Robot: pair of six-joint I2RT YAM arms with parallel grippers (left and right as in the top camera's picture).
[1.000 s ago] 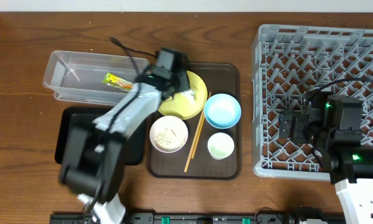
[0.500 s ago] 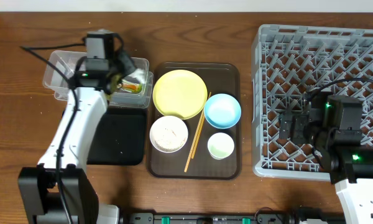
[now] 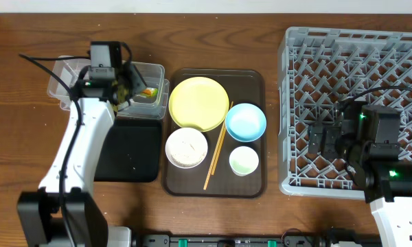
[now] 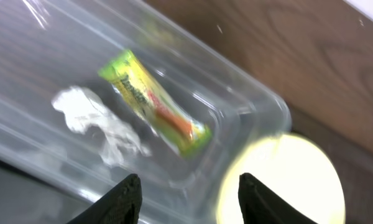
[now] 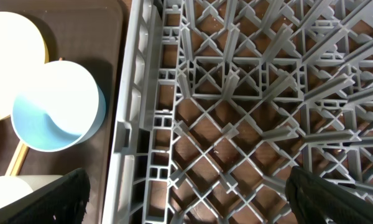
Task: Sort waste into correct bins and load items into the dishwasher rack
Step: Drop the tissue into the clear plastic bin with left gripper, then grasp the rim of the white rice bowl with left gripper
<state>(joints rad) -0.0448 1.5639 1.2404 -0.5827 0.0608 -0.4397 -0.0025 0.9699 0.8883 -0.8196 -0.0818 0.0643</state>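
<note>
Left hand (image 4: 189,202) is hovering over the clear tub (image 4: 248,93) at the back-left of the bench (image 3: 27,158). Its fingers are standing partly open and gripping nothing.

Inside the tub, the green-and-orange wrapper (image 4: 154,102) is lying flat on a diagonal. The crumpled white tissue (image 4: 99,124) is sitting just beside it, and the two are close but not clearly touching.

The black tray (image 3: 127,154) is lying right in front of the tub, partly under the left arm.

Right hand (image 5: 193,199) is hanging over the left part of the grey rack (image 3: 357,55). Its fingers are spread wide and holding nothing.

The brown serving tray (image 3: 250,185) is sitting between the tub and the rack and carrying the dishes:
- The yellow plate (image 3: 199,103) is at the back-left.
- The blue bowl (image 3: 245,121) is touching the plate's right edge.
- The white bowl (image 3: 170,140) is in front of the plate, with pale grains (image 3: 185,149) lying inside.
- The small green cup (image 3: 244,161) is in front of the blue bowl.
- The chopsticks (image 3: 218,154) are running slantwise between the bowls — from the plate's right edge down toward the tray's front.
</note>
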